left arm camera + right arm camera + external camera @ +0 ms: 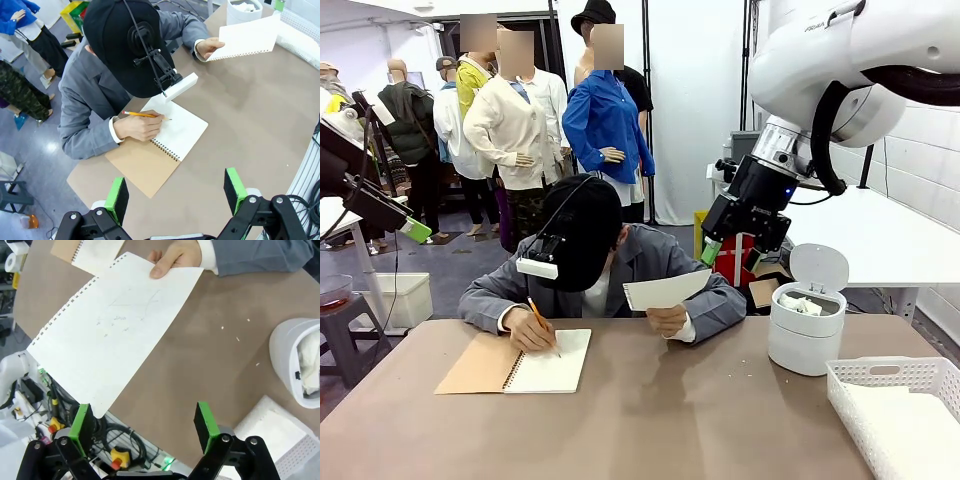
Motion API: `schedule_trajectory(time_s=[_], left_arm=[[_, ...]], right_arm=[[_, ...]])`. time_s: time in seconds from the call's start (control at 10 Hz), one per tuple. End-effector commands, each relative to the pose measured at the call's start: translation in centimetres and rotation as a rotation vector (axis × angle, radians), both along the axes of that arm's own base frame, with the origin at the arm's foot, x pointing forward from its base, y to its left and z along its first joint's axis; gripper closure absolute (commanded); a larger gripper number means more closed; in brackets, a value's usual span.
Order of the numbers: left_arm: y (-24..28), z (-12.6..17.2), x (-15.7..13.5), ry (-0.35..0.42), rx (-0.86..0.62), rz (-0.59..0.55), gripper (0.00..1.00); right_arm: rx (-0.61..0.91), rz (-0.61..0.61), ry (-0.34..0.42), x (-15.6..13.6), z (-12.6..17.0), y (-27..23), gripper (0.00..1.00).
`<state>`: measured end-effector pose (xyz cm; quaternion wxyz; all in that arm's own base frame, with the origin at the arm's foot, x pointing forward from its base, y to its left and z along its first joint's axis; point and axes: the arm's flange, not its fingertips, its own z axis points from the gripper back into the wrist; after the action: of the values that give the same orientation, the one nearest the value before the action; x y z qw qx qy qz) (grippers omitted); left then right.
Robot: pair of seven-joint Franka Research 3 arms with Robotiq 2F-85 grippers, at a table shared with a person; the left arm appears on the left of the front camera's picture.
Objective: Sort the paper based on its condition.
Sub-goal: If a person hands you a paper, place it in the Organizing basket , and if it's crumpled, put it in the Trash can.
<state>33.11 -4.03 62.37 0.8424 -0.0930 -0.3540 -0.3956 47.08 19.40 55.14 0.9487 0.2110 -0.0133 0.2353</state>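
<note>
Right gripper (142, 412) is seen with its green pads spread wide and nothing held between them, poised just short of a sheet of paper (120, 325). That sheet is being held out in the air over the table by the person's hand (175, 257). It is pinched at one corner, smooth and flat, with the perforated edge free and the lowest corner just beside one pad. The sheet is judged very light and limp (likely to droop and flutter once released) and easily creased. A grip is therefore best taken on the free corner or edge nearest the pads, well away from the hand. Further out, a white bin (285, 350) is found with crumpled paper (310, 360) inside, and a white lattice basket (880, 372) is set just beside it. Left gripper (176, 189) is likewise held open and empty, high above the notebook (175, 130) being written in.
</note>
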Motion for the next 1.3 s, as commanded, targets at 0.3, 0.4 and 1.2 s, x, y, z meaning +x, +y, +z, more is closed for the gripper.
schedule_trajectory(time_s=[0.3, 0.4, 1.2], left_arm=[[0.1, 0.0, 0.1, -0.004, -0.004, 0.002, 0.00], [0.1, 0.0, 0.1, -0.004, -0.004, 0.002, 0.00], [0.1, 0.0, 0.1, -0.004, -0.004, 0.002, 0.00]], right_arm=[[0.143, -0.227, 0.257, 3.0, -1.4, 0.8, 0.00], [0.169, -0.327, 0.338, 4.1, -2.3, 1.1, 0.00], [0.362, -0.671, 0.757, 6.4, -10.4, 0.3, 0.00]])
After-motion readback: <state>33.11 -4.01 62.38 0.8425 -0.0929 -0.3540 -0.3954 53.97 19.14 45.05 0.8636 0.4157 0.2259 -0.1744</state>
